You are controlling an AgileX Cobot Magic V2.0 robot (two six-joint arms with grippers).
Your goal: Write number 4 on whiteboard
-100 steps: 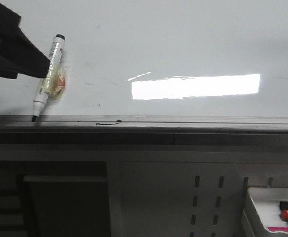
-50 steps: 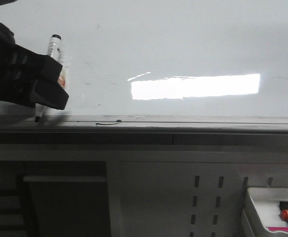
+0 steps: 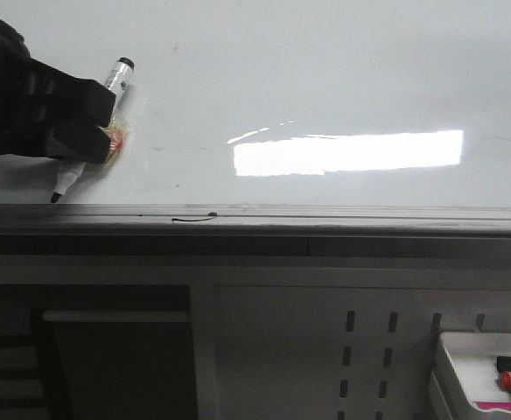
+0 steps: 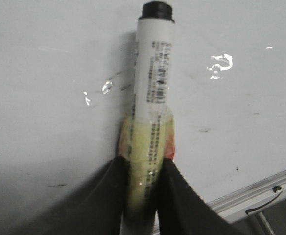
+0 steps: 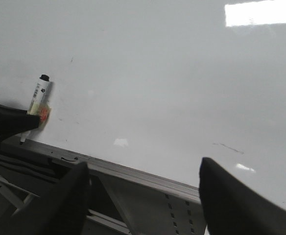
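Observation:
The whiteboard (image 3: 325,87) fills the upper front view, glossy white with a grey rim. My left gripper (image 3: 94,131) is at its far left, shut on a white marker (image 3: 118,77) around its yellow taped middle. In the left wrist view both black fingers (image 4: 182,200) press the marker (image 4: 154,73), whose black rear end points away. The marker's tip (image 3: 56,198) sits just above the lower rim; contact with the board is unclear. The number 4 is out of view. My right gripper (image 5: 142,165) hangs open with nothing in it, facing the board.
A short black squiggle (image 3: 192,219) lies on the board's lower rim (image 3: 369,214). A white tray (image 3: 452,372) with markers stands at the bottom right. A perforated panel (image 3: 365,359) and a dark opening (image 3: 107,350) sit below the board. Glare (image 3: 347,153) marks the board's middle.
The left gripper has turned and come forward over the marker's lower half. The marker's tip has risen from the rim to the board's lower edge and its rear end leans further right.

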